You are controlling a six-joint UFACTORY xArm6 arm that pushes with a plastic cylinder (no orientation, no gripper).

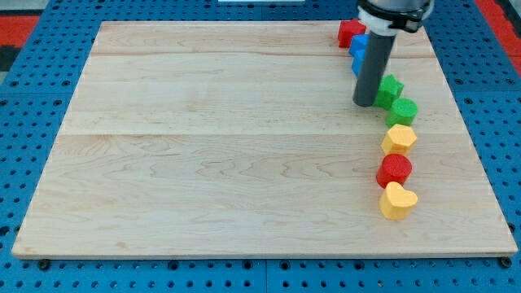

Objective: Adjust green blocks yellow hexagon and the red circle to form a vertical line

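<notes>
My tip (364,103) rests on the board just left of the green star (391,88), touching or nearly touching it. Below the star sits the green circle (403,111), then the yellow hexagon (399,138), then the red circle (395,170), running down the view's right side in a slightly curved column. A yellow heart (398,201) lies under the red circle. The rod hides part of the star's left side.
A red block (351,32) and a blue block (359,52), partly hidden by the rod, sit at the view's top right. The wooden board (228,138) lies on a blue pegboard; its right edge is close to the column.
</notes>
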